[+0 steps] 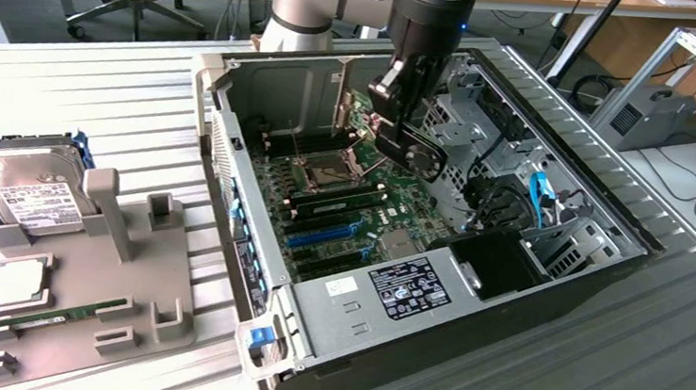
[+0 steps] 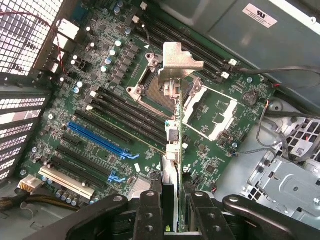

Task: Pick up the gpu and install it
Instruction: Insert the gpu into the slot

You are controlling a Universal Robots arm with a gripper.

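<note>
In the exterior view, an open computer case (image 1: 569, 262) lay on its side on the ribbed counter (image 1: 104, 98) at the centre of the frame. A motherboard (image 1: 347, 204) was seen on its floor, and a labelled power supply (image 1: 403, 290) at its lower end. At the lower left a grey holder (image 1: 72, 322) carried a hard drive (image 1: 26, 195), a processor chip (image 1: 19, 284) and a memory stick (image 1: 54, 313). The arm (image 1: 426, 22) was lowered steeply from the top centre into the case. Its tool (image 1: 398, 128) was closed on the gpu (image 1: 421, 156), which was held above the motherboard with its black fan turned towards the exterior view's right.

In the wrist view, the gpu (image 2: 176, 145) was seen edge-on, clamped between the fingers (image 2: 150, 215) of the tool (image 2: 172, 215). Its silver bracket (image 2: 177, 60) was pointed away from the tool. It was held clear above the motherboard (image 2: 110, 75), over the edge of the processor socket (image 2: 150, 82) and the board beside it.
</note>
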